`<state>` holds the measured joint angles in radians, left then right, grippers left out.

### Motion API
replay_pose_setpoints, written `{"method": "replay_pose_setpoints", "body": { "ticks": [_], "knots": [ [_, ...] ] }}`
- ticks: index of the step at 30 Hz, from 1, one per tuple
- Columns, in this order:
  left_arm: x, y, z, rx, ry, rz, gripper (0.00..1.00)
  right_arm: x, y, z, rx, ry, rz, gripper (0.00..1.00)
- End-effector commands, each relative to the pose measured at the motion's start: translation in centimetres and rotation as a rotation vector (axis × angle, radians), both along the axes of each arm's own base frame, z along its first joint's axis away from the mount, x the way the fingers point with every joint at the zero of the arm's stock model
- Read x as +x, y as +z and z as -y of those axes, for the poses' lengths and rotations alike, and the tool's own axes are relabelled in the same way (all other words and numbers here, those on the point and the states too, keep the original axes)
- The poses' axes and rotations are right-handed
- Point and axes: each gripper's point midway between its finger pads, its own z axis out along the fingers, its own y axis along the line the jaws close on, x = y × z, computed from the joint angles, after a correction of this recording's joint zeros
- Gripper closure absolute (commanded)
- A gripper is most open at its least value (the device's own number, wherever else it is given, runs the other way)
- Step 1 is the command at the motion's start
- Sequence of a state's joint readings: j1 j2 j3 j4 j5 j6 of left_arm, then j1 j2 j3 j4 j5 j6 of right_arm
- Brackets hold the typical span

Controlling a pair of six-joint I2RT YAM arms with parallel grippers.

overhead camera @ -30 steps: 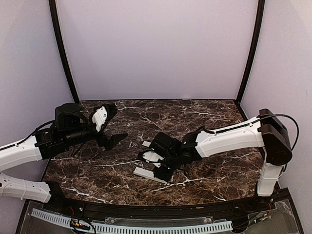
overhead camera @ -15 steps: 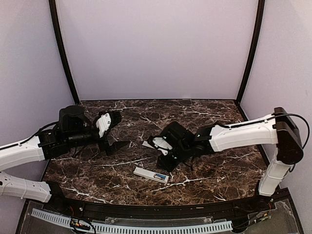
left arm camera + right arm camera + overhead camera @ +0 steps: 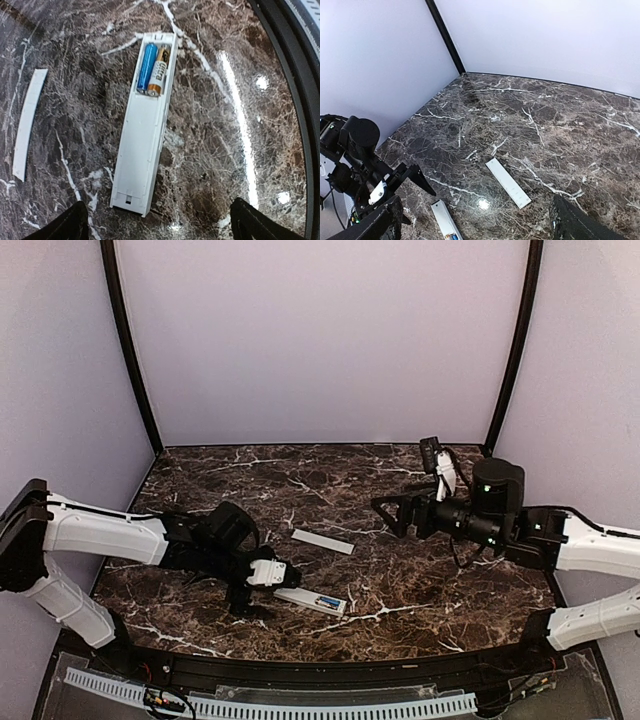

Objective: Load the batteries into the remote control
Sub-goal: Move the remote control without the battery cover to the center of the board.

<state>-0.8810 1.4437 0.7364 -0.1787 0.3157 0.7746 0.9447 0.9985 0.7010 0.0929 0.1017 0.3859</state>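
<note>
The left gripper (image 3: 161, 225) hovers spread wide above the remote control (image 3: 142, 150), whose recess ahead of the fingers holds two batteries (image 3: 152, 69). The right gripper (image 3: 388, 508) hangs raised, agape and empty.

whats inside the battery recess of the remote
In the open recess of the remote control, a blue battery and a gold-and-black battery lie side by side. Whatever is under them is covered. The cover strip lies apart on the table.

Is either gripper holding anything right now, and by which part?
Nothing is held. The left gripper is open over the remote control, not touching it; the right gripper is open in the air.
</note>
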Motion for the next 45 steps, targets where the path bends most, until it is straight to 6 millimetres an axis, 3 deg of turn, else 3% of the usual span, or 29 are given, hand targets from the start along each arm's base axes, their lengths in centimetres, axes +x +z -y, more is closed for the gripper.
{"method": "replay_pose_setpoints", "body": {
  "ticks": [1,5,8,15,20,29,36,41,43,45],
  "knots": [
    [1.9,-0.7,0.5,0.065,-0.012,0.076,0.03,0.2,-4.0,0.1,-0.120,-0.022,-0.160,0.02],
    [2.6,-2.5,0.9,0.117,-0.015,0.054,0.11,0.7,-6.7,0.0,-0.197,-0.061,-0.269,0.05],
    [2.7,-3.6,1.2,0.152,0.014,-0.001,0.24,0.5,-7.6,-0.7,-0.206,-0.036,-0.307,0.08],
    [1.4,-3.6,1.0,0.133,-0.002,-0.040,0.36,0.2,-8.7,-0.6,-0.222,-0.057,-0.379,0.10],
    [0.9,-3.7,1.5,0.144,0.022,-0.043,0.46,0.0,-10.6,0.0,-0.265,-0.120,-0.499,0.11],
    [2.0,-3.4,4.1,0.137,0.200,-0.119,0.64,-1.2,-14.0,0.6,-0.355,-0.184,-0.699,0.12],
    [4.1,-3.2,7.9,0.079,0.273,-0.114,0.66,-1.3,-15.4,1.7,-0.351,-0.202,-0.794,0.13],
    [5.0,-3.8,8.9,0.083,0.274,-0.088,0.68,-1.2,-15.8,2.3,-0.352,-0.213,-0.818,0.13],
    [5.0,-3.8,9.1,0.084,0.271,-0.088,0.65,-1.2,-16.3,2.2,-0.362,-0.210,-0.833,0.13],
    [4.9,-3.8,8.9,0.093,0.266,-0.090,0.56,-1.3,-16.8,1.8,-0.368,-0.195,-0.850,0.13]
  ]
}}
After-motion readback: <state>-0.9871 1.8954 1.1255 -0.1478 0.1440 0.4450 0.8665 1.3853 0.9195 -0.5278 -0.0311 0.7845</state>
